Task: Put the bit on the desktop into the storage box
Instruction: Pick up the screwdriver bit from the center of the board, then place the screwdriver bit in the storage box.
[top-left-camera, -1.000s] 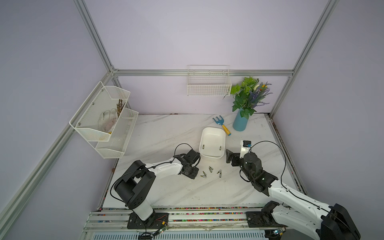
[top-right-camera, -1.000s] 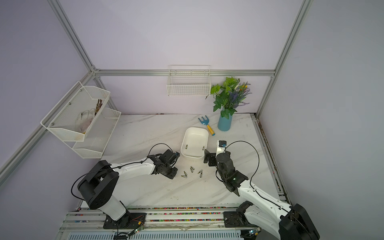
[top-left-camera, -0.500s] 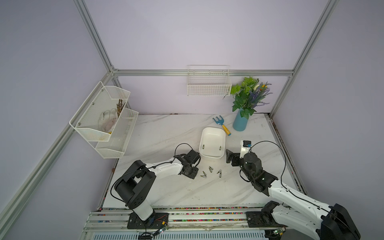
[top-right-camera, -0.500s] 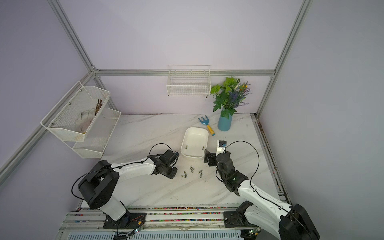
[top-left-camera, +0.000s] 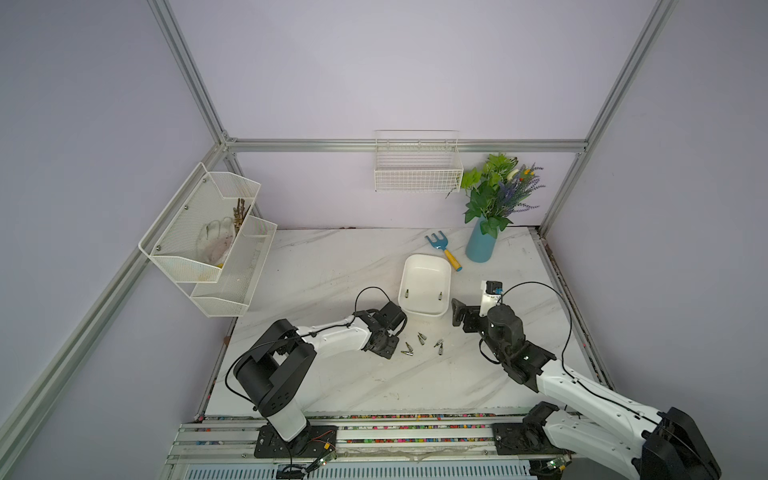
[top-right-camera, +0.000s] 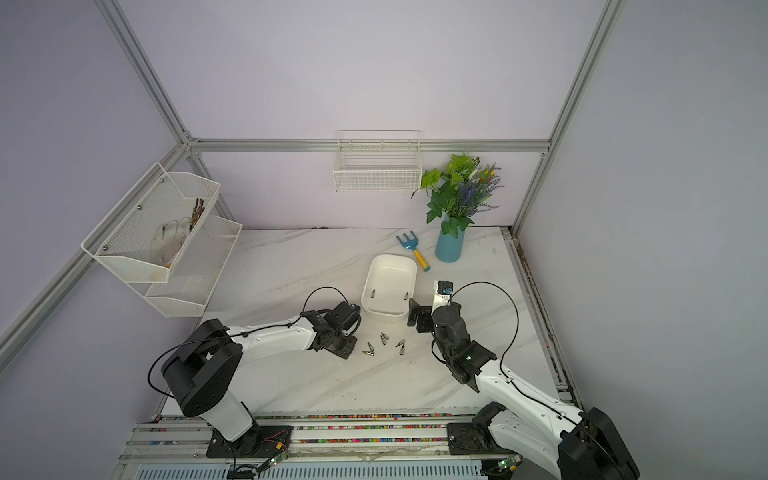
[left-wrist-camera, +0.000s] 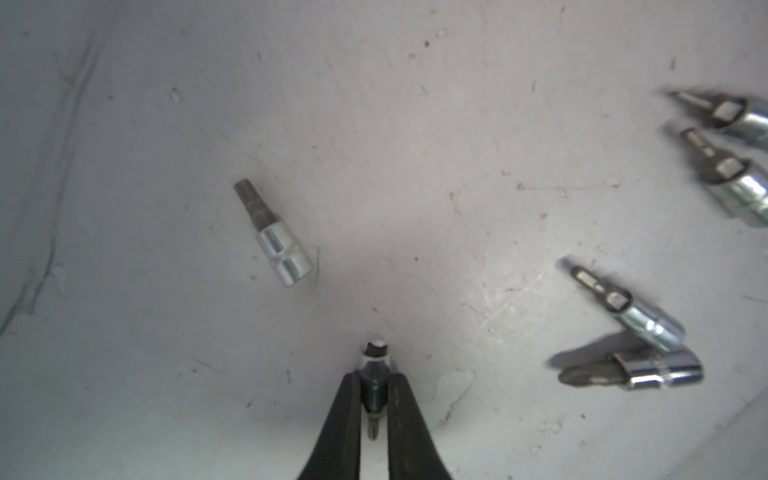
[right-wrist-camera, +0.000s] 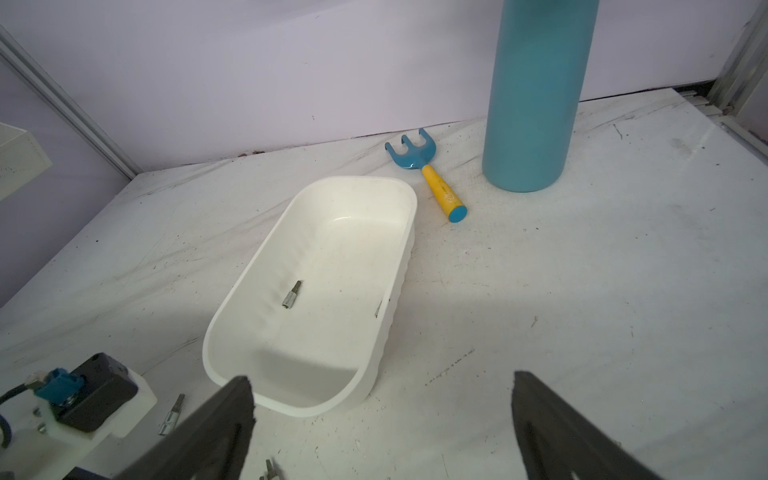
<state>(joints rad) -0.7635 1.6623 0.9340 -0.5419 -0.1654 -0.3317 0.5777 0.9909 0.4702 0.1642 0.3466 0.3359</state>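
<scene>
Your left gripper has just pinched shut! A moment back its jaws stood a little apart. Now the black fingers press on either side of a bit, chrome socket end poking out past the tips, thin shaft caught in the slit between them. Whether it has left the desktop you cannot tell. In both top views the squeeze is too small to make out.
</scene>
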